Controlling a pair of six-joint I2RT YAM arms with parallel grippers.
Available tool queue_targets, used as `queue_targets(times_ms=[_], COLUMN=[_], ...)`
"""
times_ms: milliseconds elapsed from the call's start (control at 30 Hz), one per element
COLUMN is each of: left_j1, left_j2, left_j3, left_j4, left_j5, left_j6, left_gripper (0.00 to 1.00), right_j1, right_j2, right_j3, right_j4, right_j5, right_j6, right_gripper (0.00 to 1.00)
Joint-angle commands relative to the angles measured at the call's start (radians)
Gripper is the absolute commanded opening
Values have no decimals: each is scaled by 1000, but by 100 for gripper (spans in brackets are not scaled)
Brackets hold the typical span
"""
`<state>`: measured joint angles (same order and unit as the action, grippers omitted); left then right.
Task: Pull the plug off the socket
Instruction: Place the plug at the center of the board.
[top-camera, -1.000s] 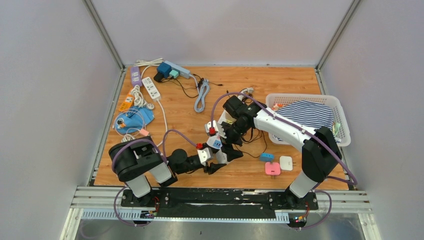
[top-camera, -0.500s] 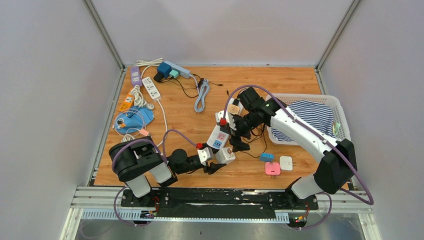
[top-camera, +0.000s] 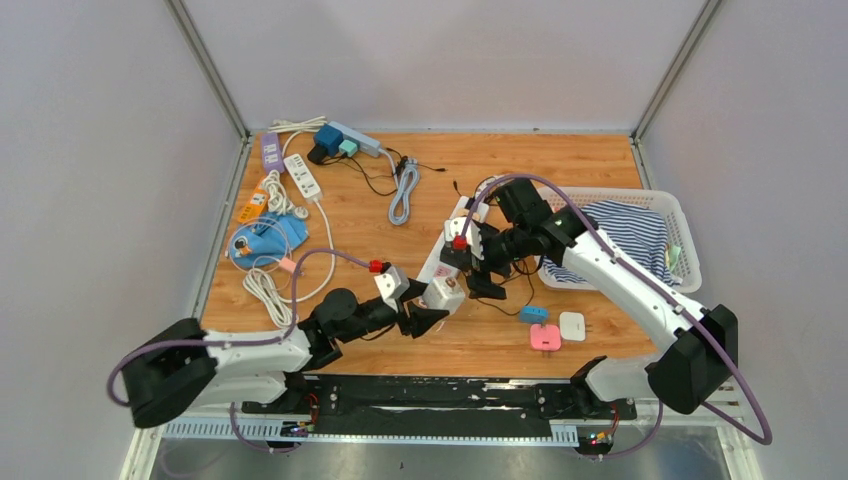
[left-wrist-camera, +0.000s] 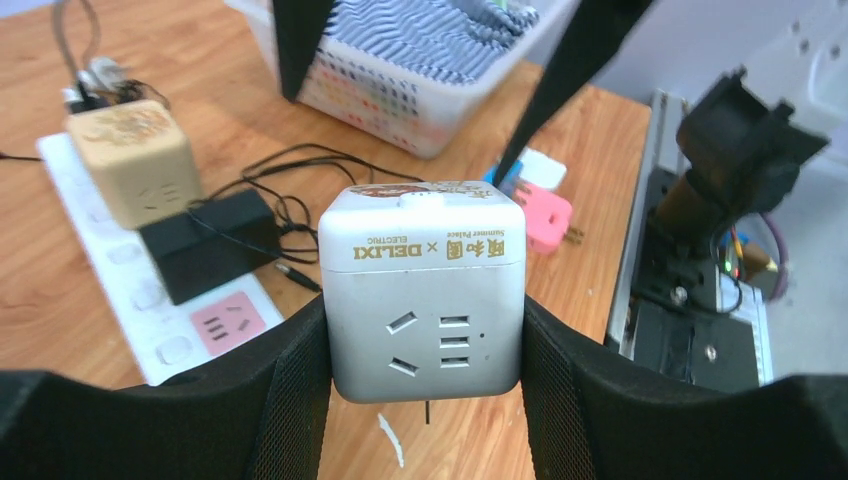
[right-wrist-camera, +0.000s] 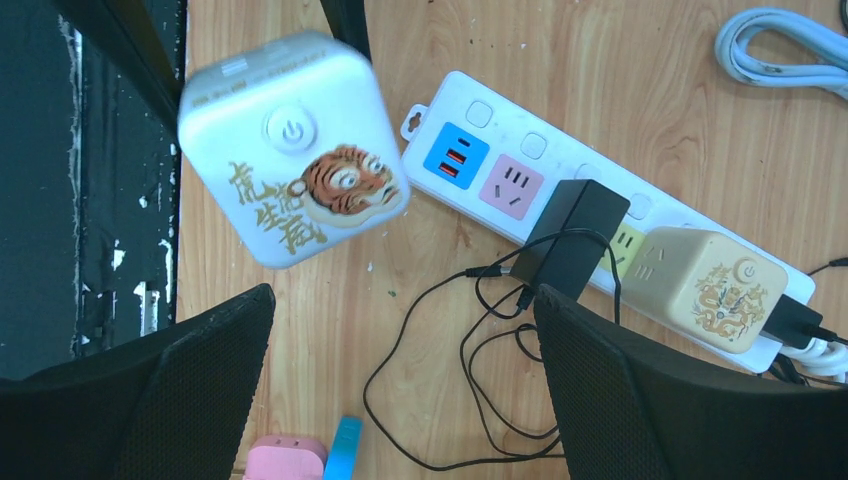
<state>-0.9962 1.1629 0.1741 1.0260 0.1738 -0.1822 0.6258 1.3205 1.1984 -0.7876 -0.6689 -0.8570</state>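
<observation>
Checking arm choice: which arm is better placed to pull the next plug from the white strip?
Right. The right tool is open and empty above the power strip, with the black adapter and beige cube just below. The left tool is full, gripping the white cube.

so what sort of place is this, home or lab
Probably a robot lab test cell: white panels box in the wooden table, two arms are bolted to a metal rail, power strips lie scattered.
</observation>
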Motion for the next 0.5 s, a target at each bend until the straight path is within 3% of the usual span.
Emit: queue_targets(times_ms=[0, 200, 467], left_j1=[5, 7, 36], left_j2=[-224, -477, -601], left_j3=[74, 41, 51], left_j4=[-489, -731, -881], left_j5=[-180, -455, -765], left_j6=[-48, -76, -150], left_gripper=[0, 0, 0], right_j1=[-15, -15, -15], right_j2=[-18, -7, -11], right_j3=[-39, -58, -71], right_j4=[91, 157, 184], right_j5=[46, 92, 114], right_j6=[80, 141, 159], right_gripper=[100, 100, 100])
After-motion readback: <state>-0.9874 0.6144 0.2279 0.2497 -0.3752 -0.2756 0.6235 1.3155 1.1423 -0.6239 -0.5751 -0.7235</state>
